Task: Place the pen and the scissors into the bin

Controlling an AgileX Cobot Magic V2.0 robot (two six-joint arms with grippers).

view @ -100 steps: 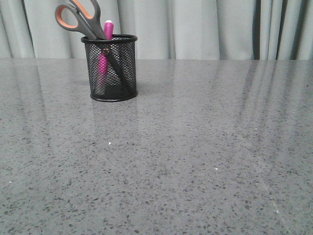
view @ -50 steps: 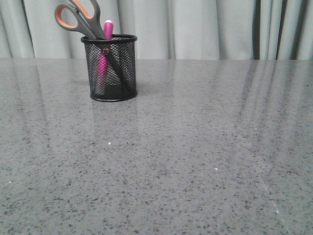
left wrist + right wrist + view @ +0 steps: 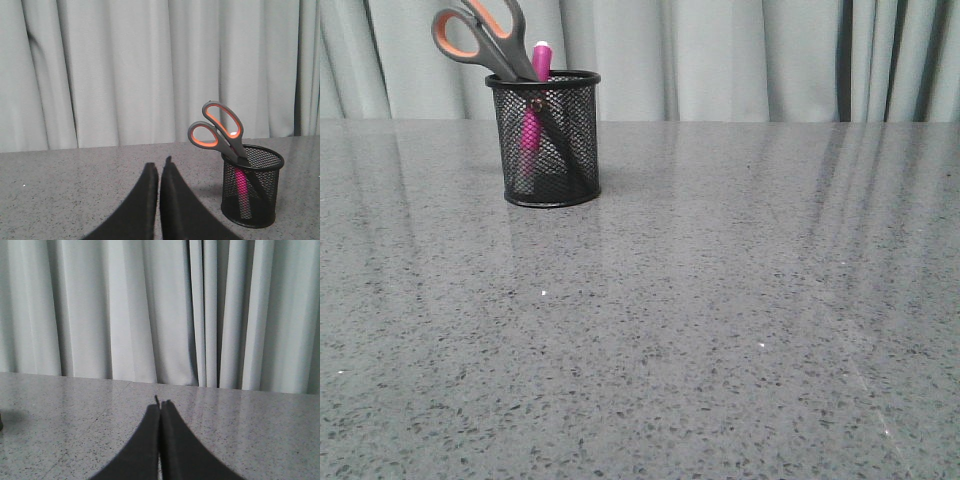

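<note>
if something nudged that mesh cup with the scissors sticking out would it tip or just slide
Probably prone to tipping: the scissors lean out well above the rim of the bin, putting weight high and off-centre. The wire mesh looks light, and the polished table looks slick, so a low push might slide it instead.

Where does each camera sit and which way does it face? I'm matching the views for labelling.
Front view: low, looking forward over the table at the bin holding scissors and pen; no robot parts show.
Left wrist view: on the left arm, facing the curtain; shut left gripper shows, bin beyond.
Right wrist view: on the right arm, facing curtain and table; shut right gripper shows.
Front and left wrist views share the bin.
</note>
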